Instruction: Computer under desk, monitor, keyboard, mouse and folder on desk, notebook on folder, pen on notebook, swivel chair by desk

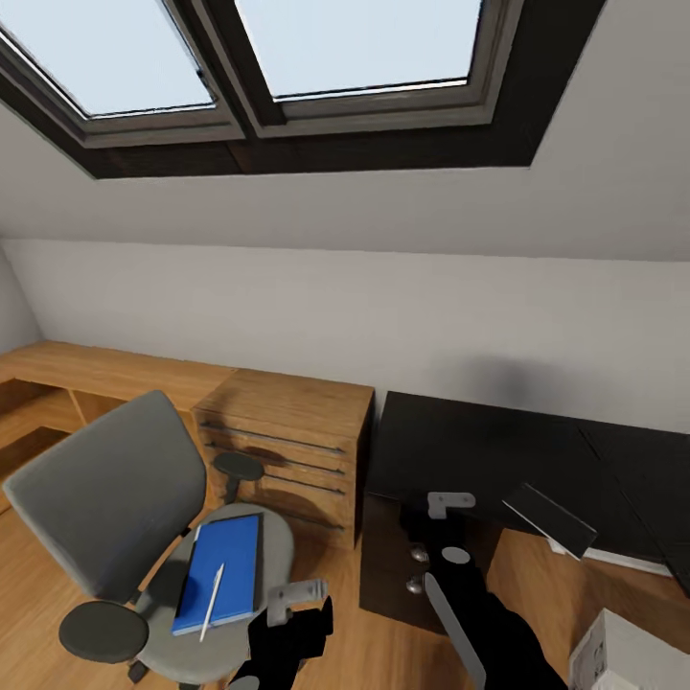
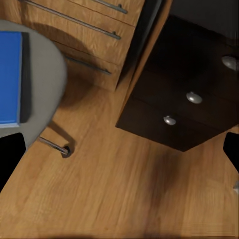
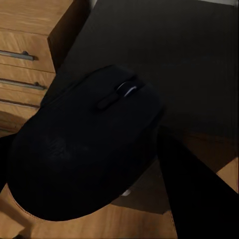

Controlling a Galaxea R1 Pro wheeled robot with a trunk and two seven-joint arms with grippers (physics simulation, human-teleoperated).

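The grey swivel chair (image 1: 105, 498) stands at the left on the wood floor. The blue folder (image 1: 222, 570) lies on its seat, and a white pen (image 1: 212, 599) rests on the folder. The black desk (image 1: 479, 450) is at the right, against the wall. My right gripper (image 1: 436, 527) hangs at the desk's front left corner, shut on the black mouse (image 3: 84, 149). Beside the chair seat (image 2: 42, 84), my left gripper (image 1: 297, 623) hovers open and empty over the floor. A corner of the pale computer (image 1: 628, 661) shows at the bottom right.
A light-wood cabinet (image 1: 287, 450) with drawer bars stands between chair and desk. Black desk drawers with silver knobs (image 2: 194, 98) face me. A dark flat slab with a pale edge (image 1: 551, 517) sits tilted at the desk's inner corner. The ceiling slopes low, with skylights.
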